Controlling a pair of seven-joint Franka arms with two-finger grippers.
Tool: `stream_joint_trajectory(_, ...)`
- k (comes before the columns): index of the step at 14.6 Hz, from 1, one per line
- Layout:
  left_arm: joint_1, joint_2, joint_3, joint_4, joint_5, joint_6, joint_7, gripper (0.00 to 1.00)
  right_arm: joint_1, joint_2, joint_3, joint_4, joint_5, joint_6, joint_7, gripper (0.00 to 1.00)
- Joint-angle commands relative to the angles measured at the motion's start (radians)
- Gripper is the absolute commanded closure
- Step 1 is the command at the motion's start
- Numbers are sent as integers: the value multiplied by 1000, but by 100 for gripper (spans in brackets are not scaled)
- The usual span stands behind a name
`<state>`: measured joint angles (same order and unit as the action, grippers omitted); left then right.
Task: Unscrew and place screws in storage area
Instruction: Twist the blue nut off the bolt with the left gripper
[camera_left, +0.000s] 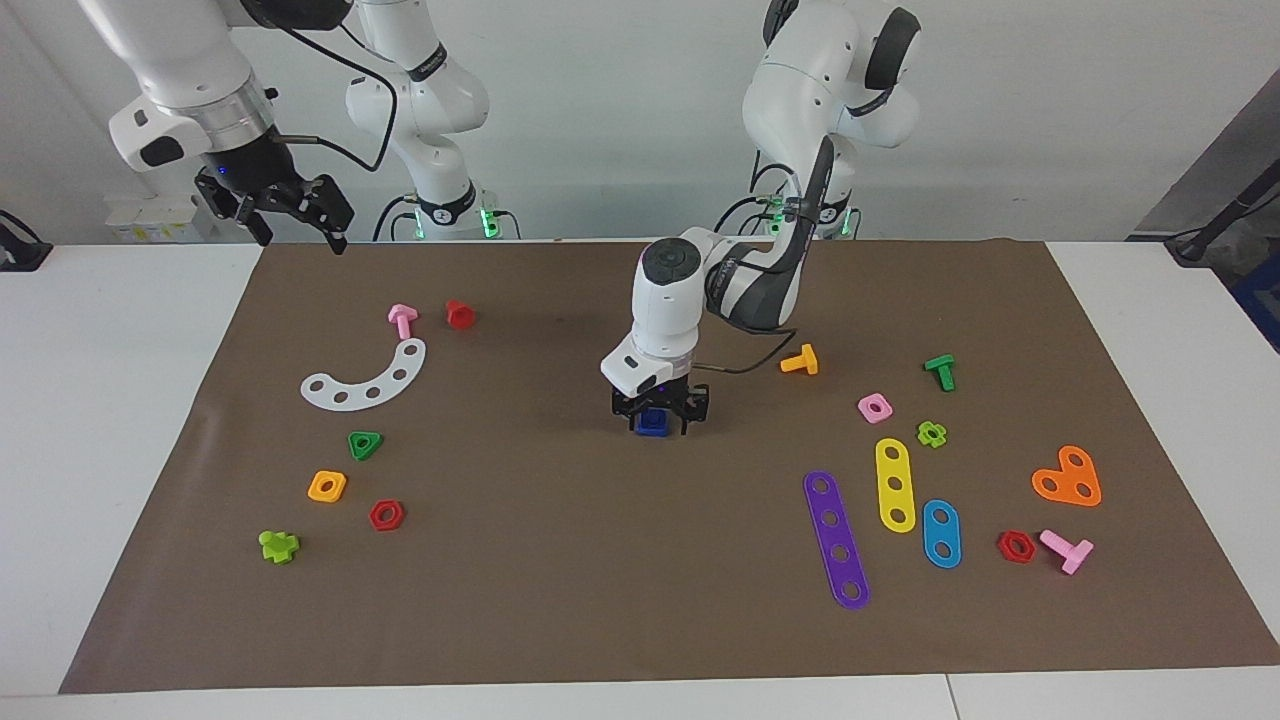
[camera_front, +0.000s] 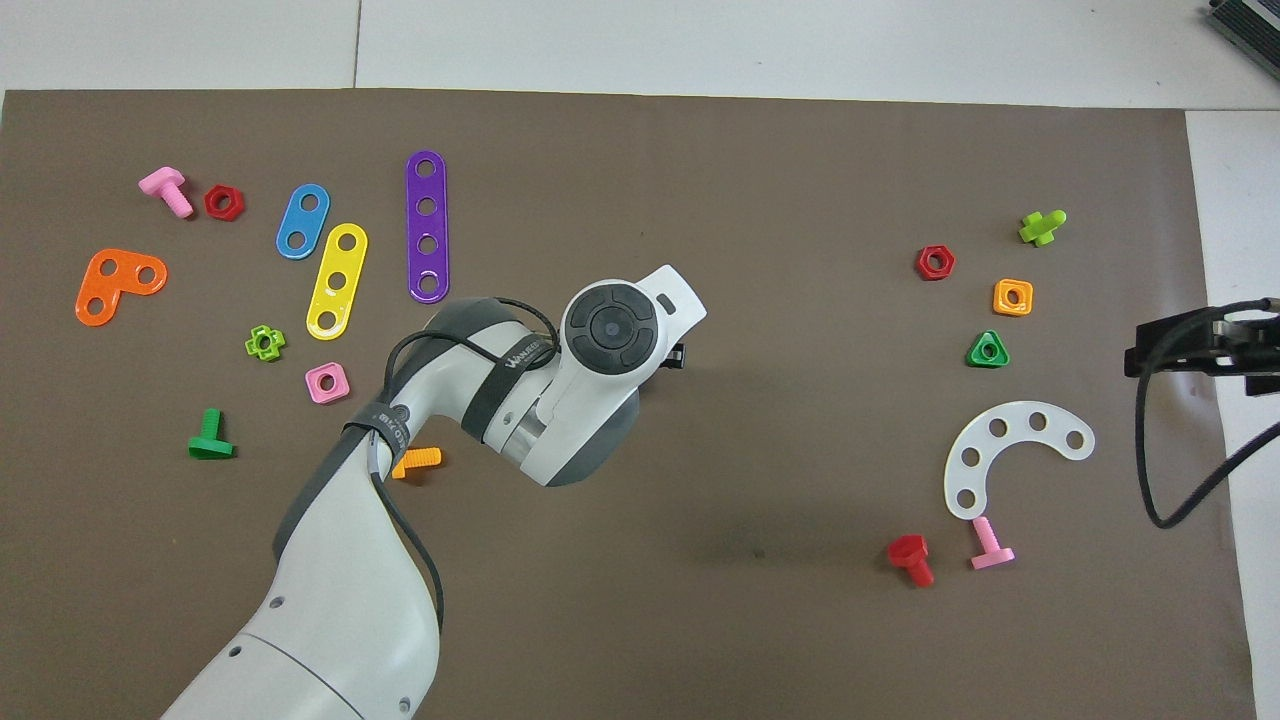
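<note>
Dark-blue plastic sits between my left gripper's (camera_left: 660, 421) fingers: the blue bolt (camera_left: 651, 424) stands in its blue square nut in the middle of the brown mat (camera_left: 560, 600), and I am down around it, low over the mat. My jaws are still wide open around the bolt, just starting to close; they have not bitten on it and only flank it. From overhead my own wrist hides the bolt entirely.

To do this step well, I judge I should grip the head rather than the nut beneath it, squarely and centred, then turn about the bolt's upright axis without pressing sideways. The nut is loose on the mat, so it may spin along with the bolt; a light grip and small turns should show that early.

My right gripper (camera_left: 290, 215) waits with its jaws spread and empty, raised over the mat's edge at the right arm's end of the table.

Nothing crowds the bolt. The orange bolt (camera_left: 800, 360) and pink square nut (camera_left: 874, 407) lie toward the left arm's end, well apart, along with the purple strip (camera_left: 836, 539), yellow strip (camera_left: 895, 484) and blue strip (camera_left: 941, 533). Toward the right arm's end lie the white curved strip (camera_left: 366, 378), red bolt (camera_left: 459, 314) and green triangular nut (camera_left: 365, 444). I see no marked storage area.
</note>
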<state>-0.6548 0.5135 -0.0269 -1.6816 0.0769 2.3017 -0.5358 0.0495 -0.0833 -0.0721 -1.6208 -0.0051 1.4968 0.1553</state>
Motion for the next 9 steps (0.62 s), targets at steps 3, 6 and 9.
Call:
stream_joint_trajectory(3, -28, -1, 13, -12, 27, -5, -4, 18, -8, -23, 8, -25, 17, 16, 7, 0)
stream_joint_trajectory(6, -34, -3, 13, -17, 26, -16, -3, 21, -8, -23, 8, -25, 17, 16, 7, 0)
stream_joint_trajectory(9, -32, -3, 13, -17, 26, -18, -3, 22, -8, -23, 8, -25, 17, 17, 7, 0)
